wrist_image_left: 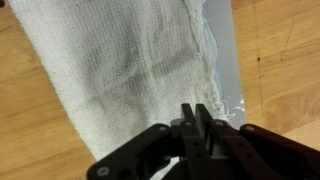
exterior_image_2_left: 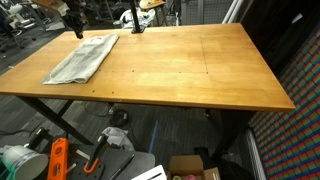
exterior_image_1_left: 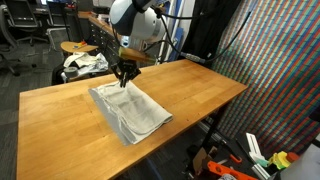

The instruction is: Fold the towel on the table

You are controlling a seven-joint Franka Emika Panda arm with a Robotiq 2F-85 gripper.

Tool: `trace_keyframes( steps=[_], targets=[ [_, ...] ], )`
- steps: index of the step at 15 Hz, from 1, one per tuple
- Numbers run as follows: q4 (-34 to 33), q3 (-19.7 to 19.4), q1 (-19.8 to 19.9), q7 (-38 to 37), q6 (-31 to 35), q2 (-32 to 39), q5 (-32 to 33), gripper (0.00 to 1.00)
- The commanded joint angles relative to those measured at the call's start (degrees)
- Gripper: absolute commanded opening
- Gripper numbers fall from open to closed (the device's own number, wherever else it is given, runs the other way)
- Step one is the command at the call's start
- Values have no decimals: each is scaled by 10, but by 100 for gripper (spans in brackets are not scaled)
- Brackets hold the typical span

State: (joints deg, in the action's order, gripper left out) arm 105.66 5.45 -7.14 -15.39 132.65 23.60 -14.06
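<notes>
1. The towel [exterior_image_1_left: 132, 112] lies flat and rumpled at one end of the table [exterior_image_1_left: 205, 92], just short of the table's edge.
2. The gripper [wrist_image_left: 196, 112] hangs over the towel's end farther in on the table, fingers clenched together; they pinch no cloth.

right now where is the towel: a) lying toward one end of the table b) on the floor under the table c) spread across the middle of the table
a: the towel lies on the wooden top toward one end of the table, with the tool just above it.
</notes>
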Motion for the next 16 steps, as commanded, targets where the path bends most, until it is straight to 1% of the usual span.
trace_keyframes(
  steps=[1, 3, 6, 10, 16],
  targets=[
    [-45, -8, -36, -61, -2, 21, 37, 12],
    [-80, -10, -52, -97, -22, 39, 55, 12],
    [-132, -11, -69, -133, -47, 68, 65, 11],
    [-213, -27, -88, -182, -68, 124, 81, 12],
    [-313, -50, -88, -219, -92, 200, 86, 12]
  ],
)
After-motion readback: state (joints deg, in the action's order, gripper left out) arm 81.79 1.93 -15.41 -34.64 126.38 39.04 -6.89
